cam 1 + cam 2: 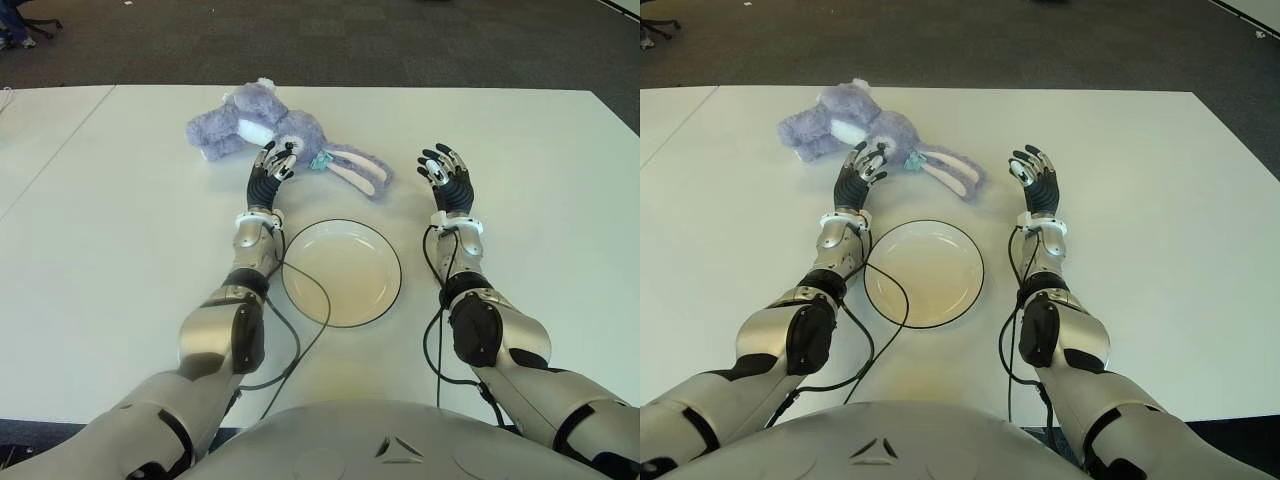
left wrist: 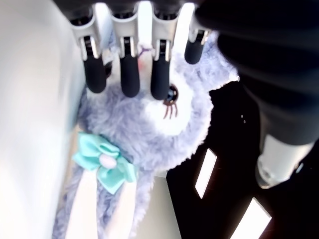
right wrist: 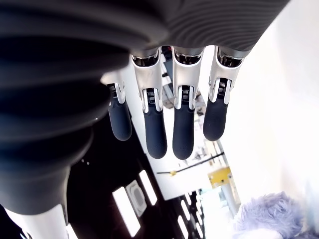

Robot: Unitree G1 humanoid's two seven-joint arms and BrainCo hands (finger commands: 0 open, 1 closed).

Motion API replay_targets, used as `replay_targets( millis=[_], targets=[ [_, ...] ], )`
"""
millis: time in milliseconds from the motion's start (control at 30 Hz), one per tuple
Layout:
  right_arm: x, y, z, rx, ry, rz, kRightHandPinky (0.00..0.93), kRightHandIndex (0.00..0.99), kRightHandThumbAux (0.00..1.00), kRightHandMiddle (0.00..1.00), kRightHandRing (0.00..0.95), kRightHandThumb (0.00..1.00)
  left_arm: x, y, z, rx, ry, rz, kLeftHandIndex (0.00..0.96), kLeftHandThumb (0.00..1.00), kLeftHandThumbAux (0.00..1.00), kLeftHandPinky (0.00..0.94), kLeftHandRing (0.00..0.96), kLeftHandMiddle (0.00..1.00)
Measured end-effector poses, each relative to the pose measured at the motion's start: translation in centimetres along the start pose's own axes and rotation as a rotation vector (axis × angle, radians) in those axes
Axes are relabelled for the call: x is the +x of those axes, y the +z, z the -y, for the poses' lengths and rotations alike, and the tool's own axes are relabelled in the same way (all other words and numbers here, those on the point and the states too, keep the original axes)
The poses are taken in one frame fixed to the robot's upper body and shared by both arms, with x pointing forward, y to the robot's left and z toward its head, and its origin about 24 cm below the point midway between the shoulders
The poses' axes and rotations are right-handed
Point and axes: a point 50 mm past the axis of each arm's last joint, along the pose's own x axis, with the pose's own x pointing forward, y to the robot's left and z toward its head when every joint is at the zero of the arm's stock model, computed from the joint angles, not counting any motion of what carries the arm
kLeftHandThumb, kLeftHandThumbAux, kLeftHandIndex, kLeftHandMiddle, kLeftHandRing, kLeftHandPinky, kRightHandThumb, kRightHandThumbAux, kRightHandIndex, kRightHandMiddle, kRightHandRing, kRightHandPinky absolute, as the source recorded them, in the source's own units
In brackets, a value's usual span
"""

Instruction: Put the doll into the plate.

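The plush rabbit doll, lavender-grey with a white muzzle, lies on its side on the white counter, on the far side of the plate and a little toward the robot's left, entirely outside the plate. A turquoise bow sits at the base of its long ears, which trail across the counter toward the robot's right, their pale inner lining showing. The left hand is raised just at the near edge of the doll, palm turned inward, with its fingers extended and slightly spread; in the left wrist view their dark tips stand in front of the doll's face and stitched eye, yet none is curled around the fur, and the hand holds nothing. Whether the fingertips brush the plush cannot be told. The round white plate with a thin dark rim lies nearer the robot, between the two forearms, with nothing in it. The right hand is raised beside the plate on the robot's right, well apart from the doll's ears, its fingers straight and loosely spread, holding nothing. Black cables run along both forearms over the counter. Beyond the counter's far edge lies dark carpet floor.
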Motion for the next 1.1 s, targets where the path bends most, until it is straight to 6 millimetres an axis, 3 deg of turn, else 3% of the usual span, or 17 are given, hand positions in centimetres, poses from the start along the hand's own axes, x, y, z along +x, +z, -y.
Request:
replay_targets(
  millis=[567,800,967,1100],
  targets=[
    [0.0,0.0,0.0,0.004,0.011,0.001,0.260,0.212,0.737,0.318,0.307,0.037,0.0,0.1,-0.2,-0.011,0.011,0.003,0.094,0.000,0.577,0.193,0.208,0.201],
    [0.0,0.0,0.0,0.005,0.012,0.001,0.254,0.220,0.740,0.317,0.301,0.039,0.0,0.2,-0.7,-0.020,0.030,0.012,0.093,0.000,0.587,0.246,0.212,0.186],
    [0.0,0.0,-0.1,0.005,0.014,0.002,0.275,0.234,0.753,0.320,0.308,0.035,0.0,0.7,-2.1,-0.033,0.077,0.029,0.061,0.000,0.587,0.243,0.207,0.165],
    [0.0,0.0,-0.1,0.006,0.014,0.002,0.281,0.232,0.752,0.319,0.313,0.034,-0.1,1.3,-4.0,-0.045,0.137,0.049,0.028,0.000,0.571,0.188,0.183,0.141]
  ],
)
